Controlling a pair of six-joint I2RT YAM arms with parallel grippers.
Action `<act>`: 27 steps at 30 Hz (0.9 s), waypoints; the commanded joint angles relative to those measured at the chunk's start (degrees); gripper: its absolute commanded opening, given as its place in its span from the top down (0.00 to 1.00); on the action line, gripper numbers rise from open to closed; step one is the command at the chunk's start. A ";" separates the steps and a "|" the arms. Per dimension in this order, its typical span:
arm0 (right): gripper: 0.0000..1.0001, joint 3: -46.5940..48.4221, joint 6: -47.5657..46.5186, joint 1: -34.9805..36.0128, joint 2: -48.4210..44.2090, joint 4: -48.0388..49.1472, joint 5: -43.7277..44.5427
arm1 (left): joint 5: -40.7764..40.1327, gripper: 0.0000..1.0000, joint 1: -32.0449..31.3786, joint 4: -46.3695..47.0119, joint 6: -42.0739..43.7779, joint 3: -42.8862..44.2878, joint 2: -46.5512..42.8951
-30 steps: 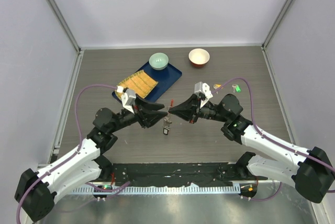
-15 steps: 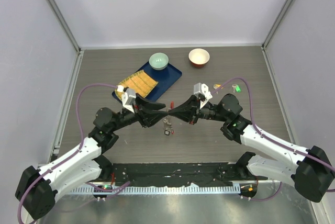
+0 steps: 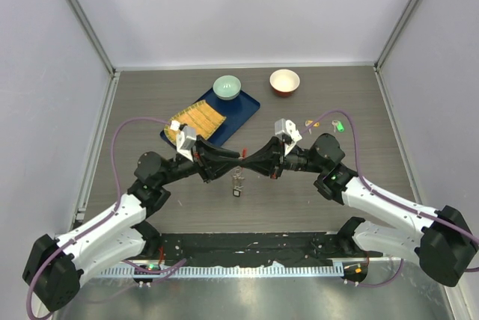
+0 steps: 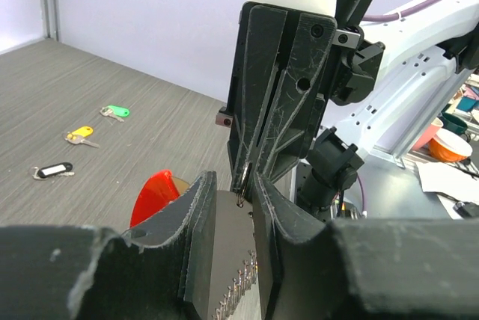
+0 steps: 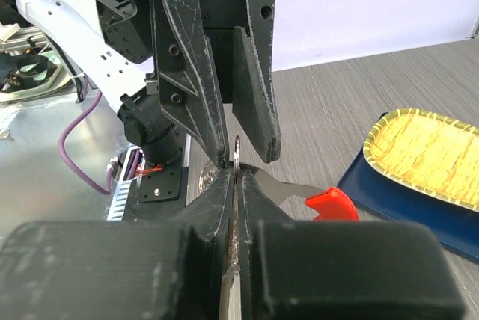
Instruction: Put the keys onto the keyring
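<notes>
My right gripper point(image 3: 245, 160) point(image 5: 236, 176) is shut on the thin silver ring of the keyring point(image 5: 236, 154), held edge-up above the table. My left gripper point(image 3: 236, 157) point(image 4: 233, 191) is open, and its fingers point(image 4: 200, 211) straddle that ring and the right fingertips. A red piece point(image 4: 153, 194) point(image 5: 331, 205) of the bunch sticks out beside the jaws. A chain with a dark tag point(image 3: 237, 185) hangs below. The green key point(image 4: 114, 111) point(image 3: 338, 125), yellow key point(image 4: 79, 135) point(image 3: 309, 122) and black key point(image 4: 52, 171) lie loose on the table behind the right arm.
A blue tray point(image 3: 241, 108) at the back left holds a yellow mat point(image 3: 196, 120) and a green bowl point(image 3: 227, 86). An orange bowl point(image 3: 284, 81) stands at the back centre. White walls close in three sides.
The two grippers have barely moved and still overlap at the tips. The hanging chain and tag have shifted slightly with them.
</notes>
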 commanded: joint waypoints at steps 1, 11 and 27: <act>0.99 0.65 1.09 -0.09 -0.16 6.29 -1.33 | 3.70 0.71 0.32 2.09 -0.33 3.11 1.34; 0.99 0.82 1.44 -0.18 0.10 6.73 -1.42 | 7.75 0.77 0.32 0.78 -0.60 4.25 3.10; 0.99 0.82 2.32 -1.24 -0.95 7.08 -1.77 | 3.97 0.70 0.40 -2.22 0.10 1.70 -0.06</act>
